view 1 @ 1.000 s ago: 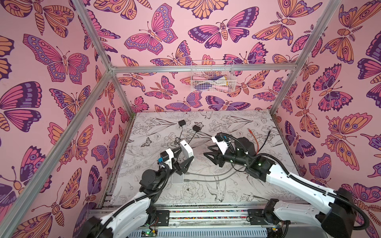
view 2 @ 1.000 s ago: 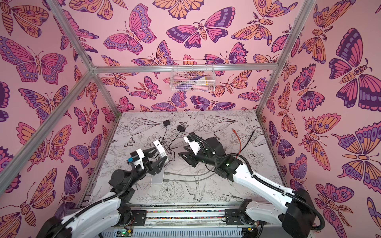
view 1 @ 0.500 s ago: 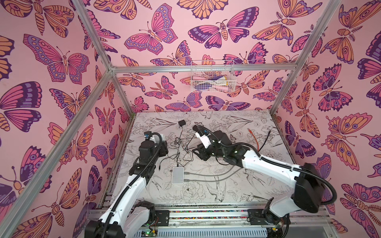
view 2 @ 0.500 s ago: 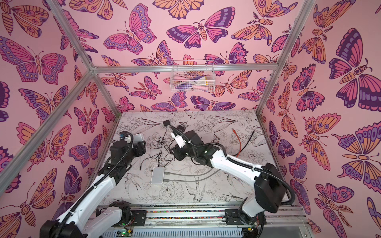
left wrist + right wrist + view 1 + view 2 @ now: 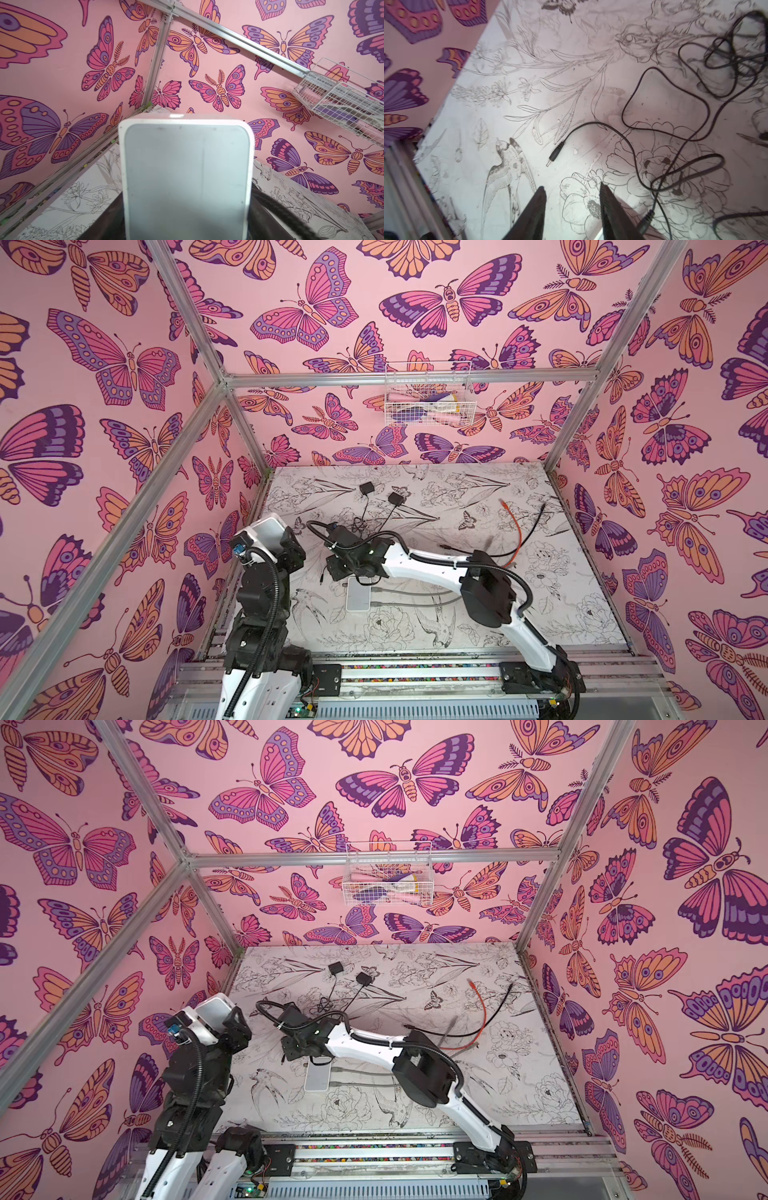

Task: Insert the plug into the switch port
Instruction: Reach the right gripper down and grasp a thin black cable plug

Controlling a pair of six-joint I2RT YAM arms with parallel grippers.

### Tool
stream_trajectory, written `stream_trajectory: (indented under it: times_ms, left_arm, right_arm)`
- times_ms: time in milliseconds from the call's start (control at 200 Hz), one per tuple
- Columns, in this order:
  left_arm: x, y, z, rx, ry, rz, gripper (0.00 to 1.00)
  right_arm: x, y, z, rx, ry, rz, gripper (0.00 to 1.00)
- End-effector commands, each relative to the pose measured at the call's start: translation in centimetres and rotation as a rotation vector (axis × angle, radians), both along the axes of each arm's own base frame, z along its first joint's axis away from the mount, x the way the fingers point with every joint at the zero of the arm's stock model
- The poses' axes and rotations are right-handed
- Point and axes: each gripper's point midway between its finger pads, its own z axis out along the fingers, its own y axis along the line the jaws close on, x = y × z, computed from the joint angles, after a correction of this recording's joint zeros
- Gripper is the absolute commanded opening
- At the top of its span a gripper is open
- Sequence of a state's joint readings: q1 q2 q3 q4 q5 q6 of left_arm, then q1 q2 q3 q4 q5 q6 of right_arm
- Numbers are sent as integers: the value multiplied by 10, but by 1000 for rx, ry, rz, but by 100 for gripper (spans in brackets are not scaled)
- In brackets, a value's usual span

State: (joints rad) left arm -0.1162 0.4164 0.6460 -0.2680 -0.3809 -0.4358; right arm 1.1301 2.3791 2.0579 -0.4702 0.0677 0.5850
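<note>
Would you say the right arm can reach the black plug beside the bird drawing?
Probably yes: the right claw is open and the plug lies just ahead on the table, nothing between.

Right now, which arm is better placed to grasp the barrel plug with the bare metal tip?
Right. The right gripper is open just short of that plug; the left arm is raised, holding the white switch.
</note>
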Motion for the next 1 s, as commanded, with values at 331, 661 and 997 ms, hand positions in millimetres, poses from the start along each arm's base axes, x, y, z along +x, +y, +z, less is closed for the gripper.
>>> stream_trajectory:
  times_ms: [331,661,997]
  left_arm:
    - [-17,1,14,-24,-30,-7,0]
    - [-18,-1,13,-27,-30,-17,0]
    - [-15,-3,4,-26,-11,-28,0]
  right_arm:
    - [3,22,-42,-133,-32,-98,43]
    - [-12,35,-68,-153,-53,-99,42]
    - [0,22,-84,-229,-100,-124,37]
